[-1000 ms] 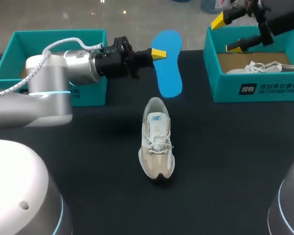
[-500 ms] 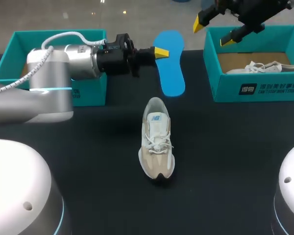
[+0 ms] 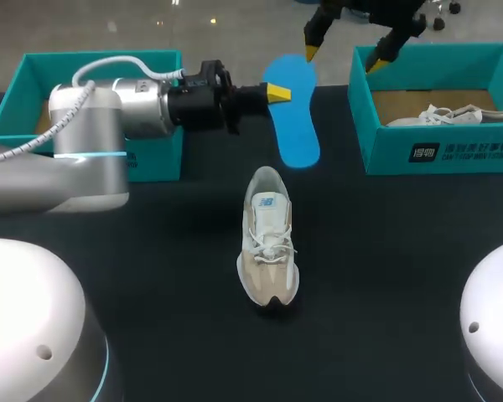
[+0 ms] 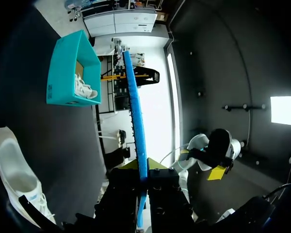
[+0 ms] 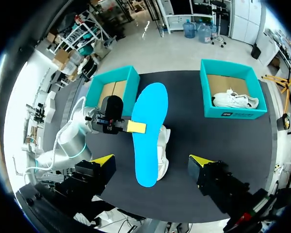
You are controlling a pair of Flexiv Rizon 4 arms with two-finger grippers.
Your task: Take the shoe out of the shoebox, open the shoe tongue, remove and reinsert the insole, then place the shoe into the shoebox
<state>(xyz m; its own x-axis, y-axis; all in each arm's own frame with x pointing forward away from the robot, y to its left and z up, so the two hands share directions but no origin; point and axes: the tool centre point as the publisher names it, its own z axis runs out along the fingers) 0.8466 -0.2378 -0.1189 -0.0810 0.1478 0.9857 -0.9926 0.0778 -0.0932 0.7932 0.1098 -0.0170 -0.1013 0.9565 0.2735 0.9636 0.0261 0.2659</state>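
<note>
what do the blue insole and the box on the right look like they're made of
Blue insole: probably foam, matte; thin and even, as seen edge-on in the left wrist view. Right shoebox: looks like cardboard, with smooth teal printed walls and a plain brown floor inside.

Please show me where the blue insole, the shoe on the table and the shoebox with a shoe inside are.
blue insole (image 3: 295, 126), head view, on its middle part.
shoe (image 3: 268, 244), head view, on its laces.
right shoebox (image 3: 386, 152), head view, on its front wall.
</note>
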